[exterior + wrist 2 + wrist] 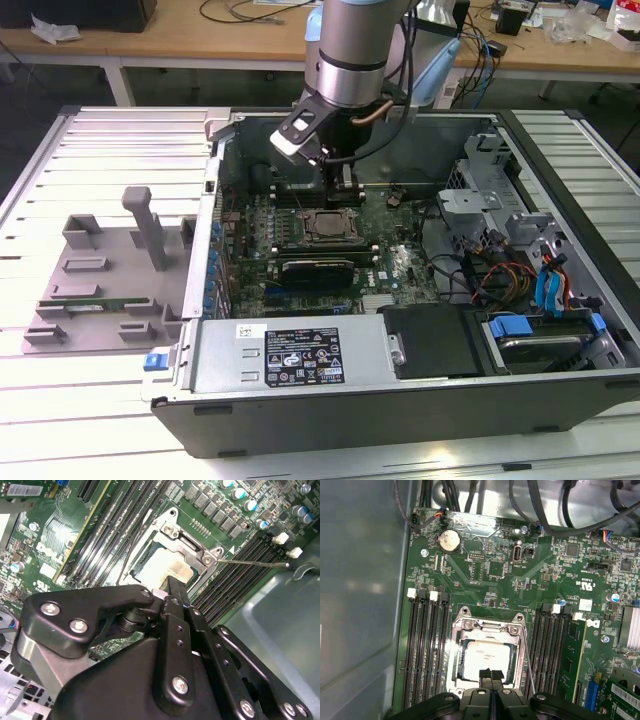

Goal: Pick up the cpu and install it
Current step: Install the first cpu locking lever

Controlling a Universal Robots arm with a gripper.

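Cpu (485, 654) lying flat inside the socket (487, 625) on the motherboard (485, 575), silver top up, memory slots (425, 645) on 2 sides. Gripper (490, 673) pressed together, holding nothing, tips at 1 edge of the cpu, contact unclear. In the exterior view, arm (350, 50) angled down into the open case (220, 350) on the table (130, 150).

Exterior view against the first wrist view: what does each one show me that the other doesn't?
Exterior view: the tray beside the case, and the arm reaching in. First wrist view: a coin battery and the cpu lying in the socket. Both: that socket, with the end effector over it.
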